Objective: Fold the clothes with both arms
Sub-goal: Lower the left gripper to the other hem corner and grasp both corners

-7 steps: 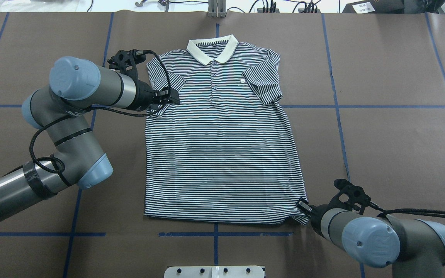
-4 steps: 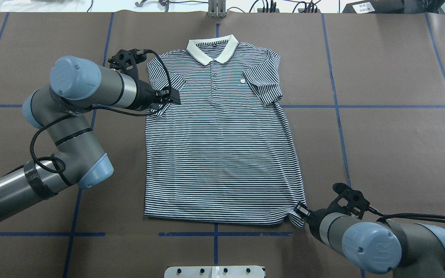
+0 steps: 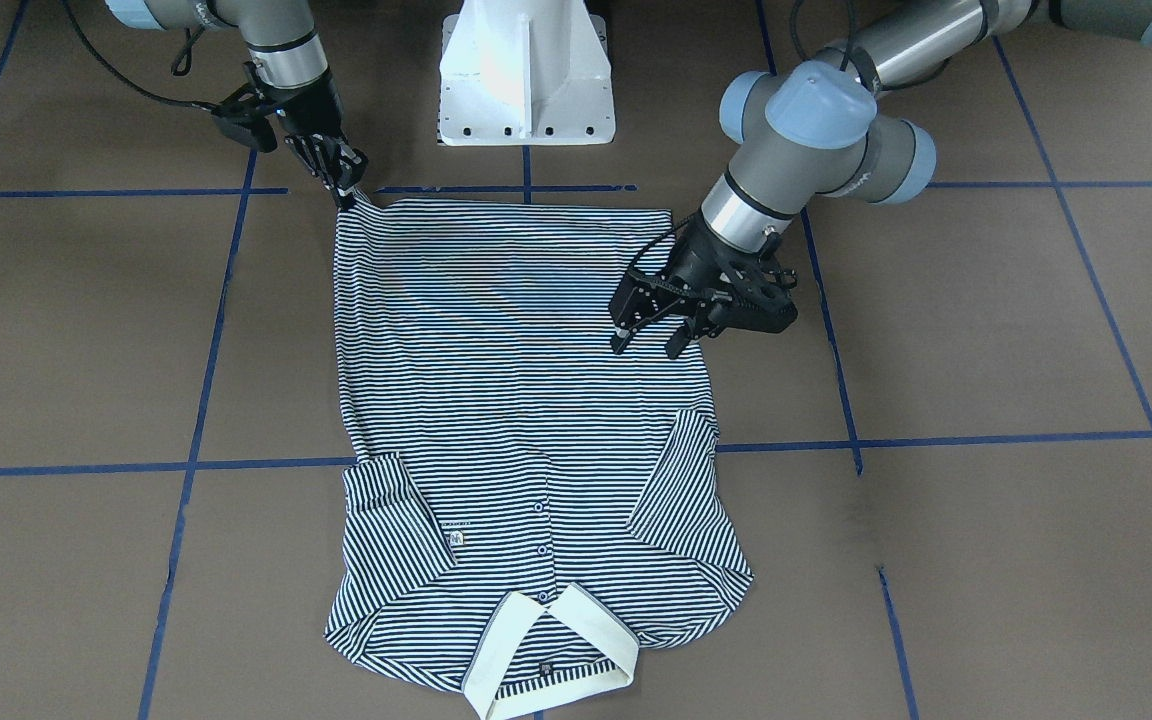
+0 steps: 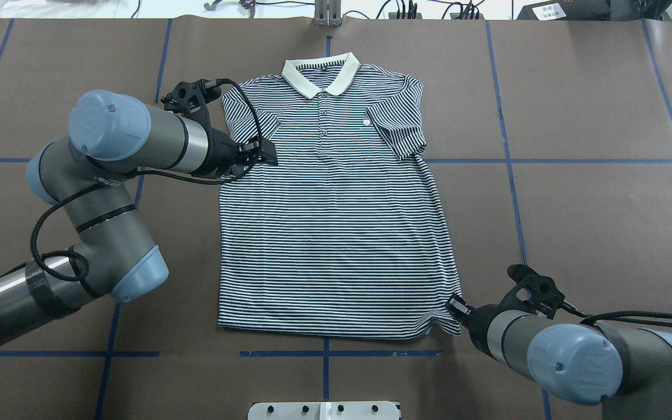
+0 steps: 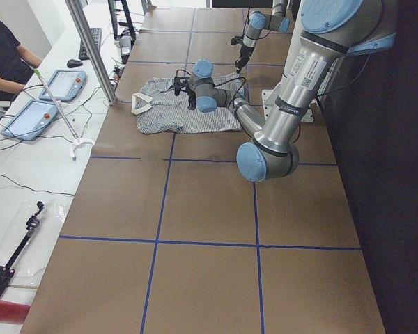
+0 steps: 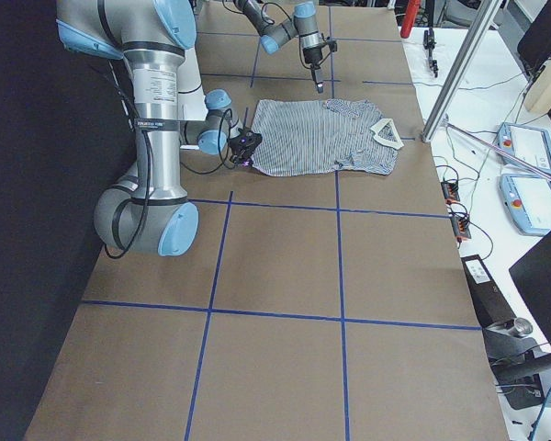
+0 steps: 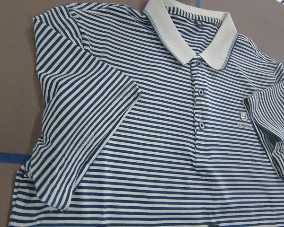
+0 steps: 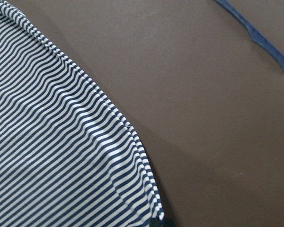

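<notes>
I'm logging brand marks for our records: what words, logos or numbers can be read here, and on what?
"UR", as far as it can be made out: raised mark on the blue joint cap of the right arm.
Chest logo on the polo shirt: a shield over a word, too blurred to read.
Lettering on the left arm: too small to read.
Collar tag: unreadable.

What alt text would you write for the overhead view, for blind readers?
A striped polo shirt lies flat, collar away, on a brown table. The left gripper hangs open near one sleeve; the right gripper pinches the near hem corner opposite.
</notes>
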{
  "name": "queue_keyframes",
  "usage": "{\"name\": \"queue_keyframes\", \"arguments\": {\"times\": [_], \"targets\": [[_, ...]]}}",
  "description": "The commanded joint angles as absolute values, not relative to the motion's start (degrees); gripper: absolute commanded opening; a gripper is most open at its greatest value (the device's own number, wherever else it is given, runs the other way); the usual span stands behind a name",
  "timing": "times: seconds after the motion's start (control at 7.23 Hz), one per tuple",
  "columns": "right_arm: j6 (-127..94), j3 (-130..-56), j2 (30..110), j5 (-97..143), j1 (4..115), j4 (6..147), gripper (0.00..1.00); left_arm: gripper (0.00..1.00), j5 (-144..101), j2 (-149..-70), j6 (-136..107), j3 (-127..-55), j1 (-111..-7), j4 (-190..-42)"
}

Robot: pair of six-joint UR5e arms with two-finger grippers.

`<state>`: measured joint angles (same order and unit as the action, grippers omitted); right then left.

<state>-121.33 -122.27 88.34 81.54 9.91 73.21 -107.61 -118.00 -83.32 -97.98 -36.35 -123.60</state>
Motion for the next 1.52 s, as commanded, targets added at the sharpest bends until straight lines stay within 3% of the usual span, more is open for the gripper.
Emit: {"name": "queue_keyframes", "arguments": {"times": [0.0, 0.28, 0.83, 1.38], "targets": [[-121.1, -123.0, 88.4, 82.2, 11.0, 73.2, 0.00, 0.77, -99.3, -106.5, -90.7, -111.2, -27.0, -119.8], [-121.1, -122.7, 88.4, 82.3, 10.8, 73.2, 0.00, 0.77, -92.4, -101.2, -97.0, -112.0, -19.2, -119.9], [-121.1, -122.8, 88.3, 82.2, 10.8, 73.2, 0.00, 0.75, -90.3, -100.3, -101.1, -111.8, -13.4, -119.8], [-121.1, -122.9, 88.4, 82.3, 10.9, 73.2, 0.00, 0.60, -90.3, -100.1, -101.2, -111.1, -12.5, -119.8]]}}
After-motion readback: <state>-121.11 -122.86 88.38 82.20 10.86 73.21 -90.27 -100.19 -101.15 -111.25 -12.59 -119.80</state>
